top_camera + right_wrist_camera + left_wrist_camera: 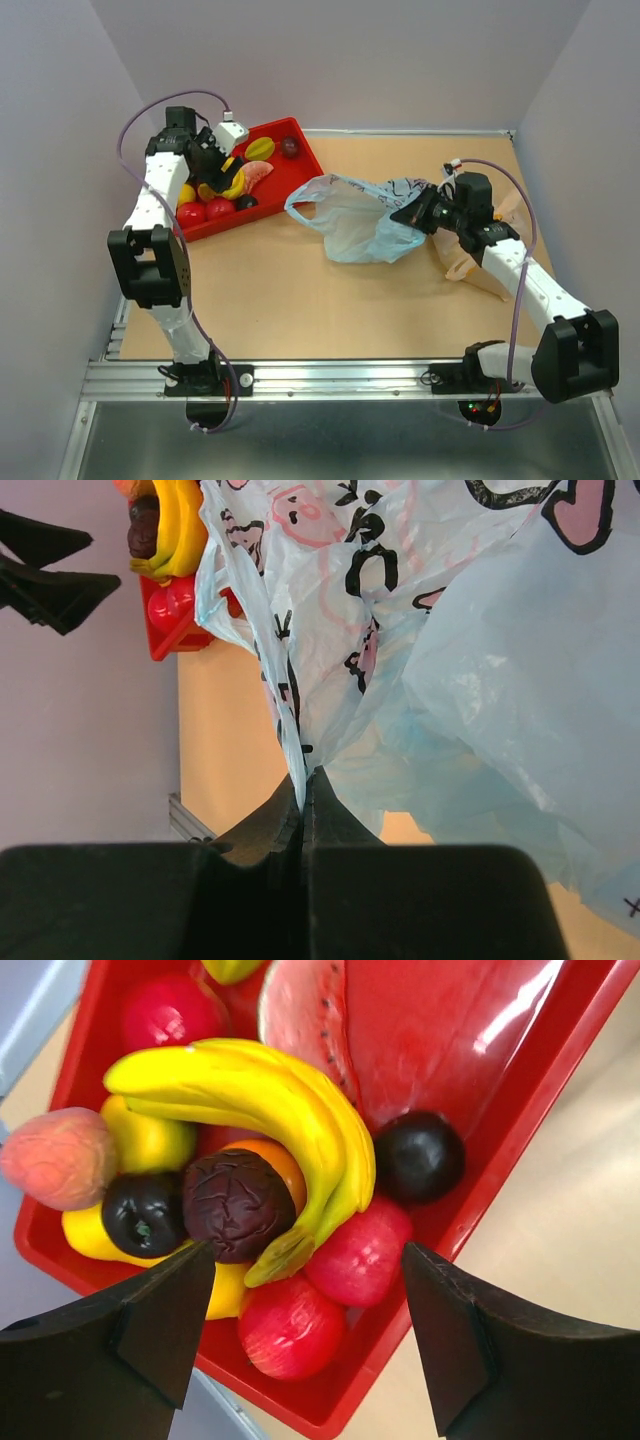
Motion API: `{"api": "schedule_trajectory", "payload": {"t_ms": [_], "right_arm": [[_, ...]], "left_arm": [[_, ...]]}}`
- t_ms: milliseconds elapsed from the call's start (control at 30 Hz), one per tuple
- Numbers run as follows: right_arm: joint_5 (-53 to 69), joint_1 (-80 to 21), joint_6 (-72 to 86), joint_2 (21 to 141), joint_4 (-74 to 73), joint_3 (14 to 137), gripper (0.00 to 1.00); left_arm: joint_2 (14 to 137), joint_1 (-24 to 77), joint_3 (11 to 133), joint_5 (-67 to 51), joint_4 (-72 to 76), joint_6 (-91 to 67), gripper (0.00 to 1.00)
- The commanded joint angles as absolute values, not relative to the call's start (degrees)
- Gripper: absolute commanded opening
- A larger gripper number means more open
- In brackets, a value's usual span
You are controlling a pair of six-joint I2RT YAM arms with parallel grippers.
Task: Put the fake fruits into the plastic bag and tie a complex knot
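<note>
Hovering over fake fruits [250, 1090], left gripper [308, 1265] wide open, right gripper [303, 780] pinching plastic bag [450, 680]

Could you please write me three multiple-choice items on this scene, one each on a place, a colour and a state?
1. Where do the fake fruits lie? A in the plastic bag; B in the red tray; C in a basket.
2. What colour is the banana bunch? A yellow; B green; C purple.
3. How is the right gripper? A open; B out of view; C shut on the plastic bag.
Answers: B, they sit within the tray's walls; A, plainly yellow; C, its jaws pinch the film.
</note>
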State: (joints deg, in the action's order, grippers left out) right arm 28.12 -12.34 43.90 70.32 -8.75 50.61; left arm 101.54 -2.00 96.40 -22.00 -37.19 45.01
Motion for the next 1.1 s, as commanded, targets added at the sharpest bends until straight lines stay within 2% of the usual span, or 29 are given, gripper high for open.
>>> {"api": "schedule_trajectory", "payload": {"t_ms": [0,300,533,633,767,933,1067], "right_arm": [[27.07,-12.04,43.33,70.75,-5.19,49.31,0.00],[28.04,-12.04,42.89,72.24,-5.18,50.01,0.00],[27.86,-12.04,42.36,73.21,-5.10,50.54,0.00],[28.04,-12.04,42.28,73.48,-5.10,50.80,0.01],[28.39,-12.04,41.92,73.83,-5.10,50.80,0.00],[29.00,-12.04,41.57,74.00,-5.19,50.63,0.00],[29.27,-12.04,41.31,74.27,-5.19,51.06,0.00]], "left_arm": [[106.78,-2.02,101.15,-20.66,-42.62,55.10,0.86],[116.62,2.63,106.70,-15.39,-41.58,55.46,0.90],[120.41,4.13,108.19,-11.34,-41.57,55.11,0.87],[122.16,4.31,107.75,-9.15,-41.40,54.58,0.79],[122.17,4.31,108.02,-8.96,-41.40,54.32,0.61],[120.32,4.48,108.98,-9.84,-42.18,54.40,0.52],[117.95,4.48,110.03,-11.50,-42.80,54.93,0.33]]}}
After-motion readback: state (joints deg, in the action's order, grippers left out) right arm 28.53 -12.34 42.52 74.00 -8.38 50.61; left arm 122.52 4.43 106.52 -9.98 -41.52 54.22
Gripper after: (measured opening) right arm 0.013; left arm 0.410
